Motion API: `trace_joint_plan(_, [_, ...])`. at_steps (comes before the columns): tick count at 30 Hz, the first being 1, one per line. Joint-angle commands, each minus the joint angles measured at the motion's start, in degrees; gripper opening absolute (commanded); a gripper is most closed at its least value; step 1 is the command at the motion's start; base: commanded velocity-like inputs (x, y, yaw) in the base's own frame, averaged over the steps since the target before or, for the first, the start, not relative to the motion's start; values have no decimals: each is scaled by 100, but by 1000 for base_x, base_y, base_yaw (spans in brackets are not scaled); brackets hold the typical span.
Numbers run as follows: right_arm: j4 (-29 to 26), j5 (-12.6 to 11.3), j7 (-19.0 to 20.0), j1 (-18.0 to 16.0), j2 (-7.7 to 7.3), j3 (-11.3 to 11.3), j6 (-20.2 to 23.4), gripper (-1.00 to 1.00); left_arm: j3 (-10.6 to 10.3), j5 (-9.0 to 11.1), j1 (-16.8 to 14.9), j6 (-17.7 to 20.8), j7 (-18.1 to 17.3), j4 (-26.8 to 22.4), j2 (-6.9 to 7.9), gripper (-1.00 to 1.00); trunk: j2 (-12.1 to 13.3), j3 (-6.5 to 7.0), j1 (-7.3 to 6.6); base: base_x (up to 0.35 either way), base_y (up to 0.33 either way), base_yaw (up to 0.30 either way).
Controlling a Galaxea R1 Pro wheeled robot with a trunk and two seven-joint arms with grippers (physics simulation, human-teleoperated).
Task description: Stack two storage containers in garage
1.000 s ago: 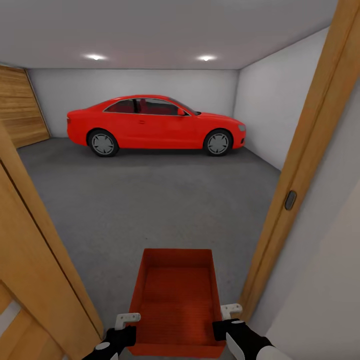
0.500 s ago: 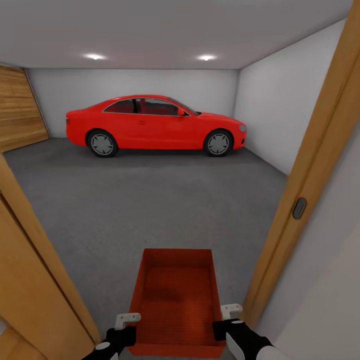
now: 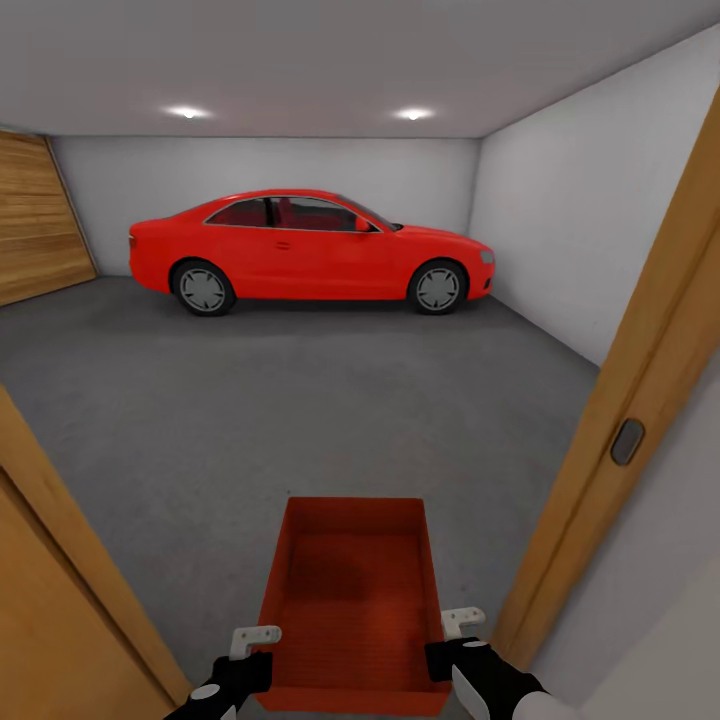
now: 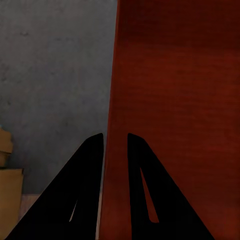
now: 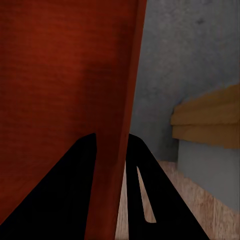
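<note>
rolled further through the doorway, door frame (image 3: 640, 400) slid outward, more garage floor (image 3: 300, 400) opened up ahead of red car (image 3: 310, 245); storage container (image 3: 352, 600) carried low in front, left fingers (image 4: 95, 165) and right fingers (image 5: 85, 165) clamped on its side walls; set-down likely close.

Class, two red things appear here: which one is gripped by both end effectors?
The storage container, the open-topped bin; left end effector and right end effector clamp its side walls. The red car stands far off.

Red-orange open-topped storage container (image 3: 350, 600), empty, level, long axis toward 12 o'clock, held above the grey concrete floor (image 3: 300, 420) at the garage (image 3: 560, 230) threshold, low in head view.
</note>
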Motion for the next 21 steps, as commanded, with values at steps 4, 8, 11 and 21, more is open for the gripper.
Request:
trace_joint_plan(4, [0,104,-49,0,-32,241,50,-100,-98,38,-7,-24,47,-3,4,-100,-3,-16,0,92,0,46])
trace_joint_plan(8, [0,103,-49,0,-36,238,50,-100,-98,37,-7,-23,47,-3,4,-100,-3,-24,0,51,0,31])
trace_joint_plan(11, [0,103,-49,0,-38,237,50,-100,-98,36,-7,-23,47,-3,4,-100,-3,-27,0,19,0,11])
trace_joint_plan(21, [0,103,-49,0,-38,237,50,-100,-98,36,-7,-23,47,-3,3,-100,-3,-28,0,4,0,2])
